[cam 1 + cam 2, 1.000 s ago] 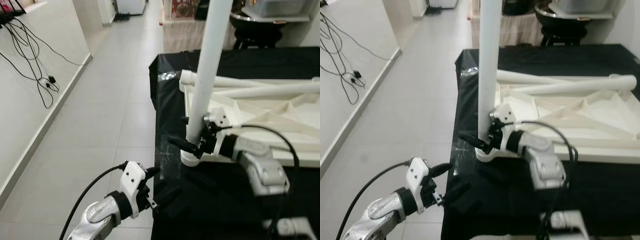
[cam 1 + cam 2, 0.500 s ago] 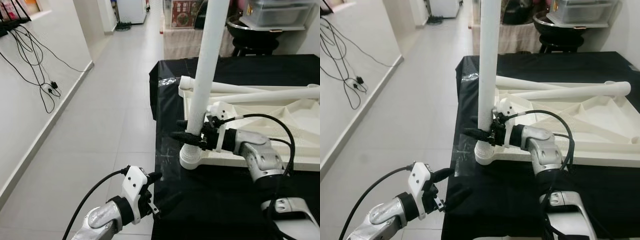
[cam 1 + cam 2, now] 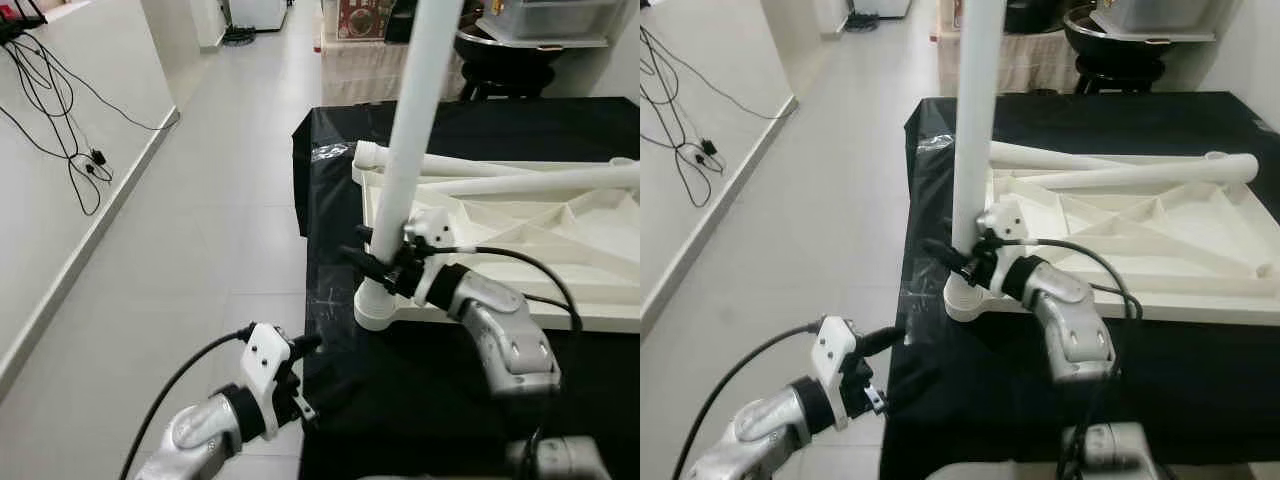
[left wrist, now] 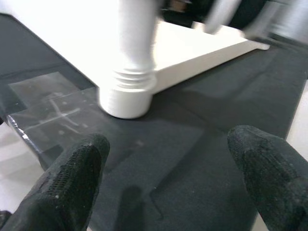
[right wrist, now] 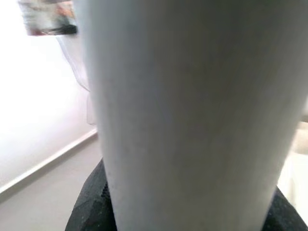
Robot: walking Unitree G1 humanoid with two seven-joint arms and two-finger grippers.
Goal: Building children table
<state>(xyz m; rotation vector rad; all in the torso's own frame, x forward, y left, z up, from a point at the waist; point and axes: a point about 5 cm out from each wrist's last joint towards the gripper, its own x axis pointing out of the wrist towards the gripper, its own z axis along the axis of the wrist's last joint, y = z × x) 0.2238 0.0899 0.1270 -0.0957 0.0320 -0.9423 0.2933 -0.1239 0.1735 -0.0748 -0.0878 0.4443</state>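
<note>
Children's table top [image 3: 560, 235], inverted on the black-draped tabletop [image 3: 500, 130]; white leg [image 3: 410, 150] upright in its corner socket [image 3: 378, 308], clasped by right claw [image 3: 372, 262]. Left claw [image 3: 300, 375] spread, idle. Step: seating the leg; next, likely twisting it tight.

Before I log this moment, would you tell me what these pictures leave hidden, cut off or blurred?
- Upright leg: its top runs off the upper edge in both eye views.
- Leg's socket joint: how far the thread is seated cannot be judged.
- Right gripper: its fingers wrap the leg; the grip's far side is hidden.
- Right wrist view: the leg sits too close and blurred.
- Left gripper: open, touching nothing.
</note>
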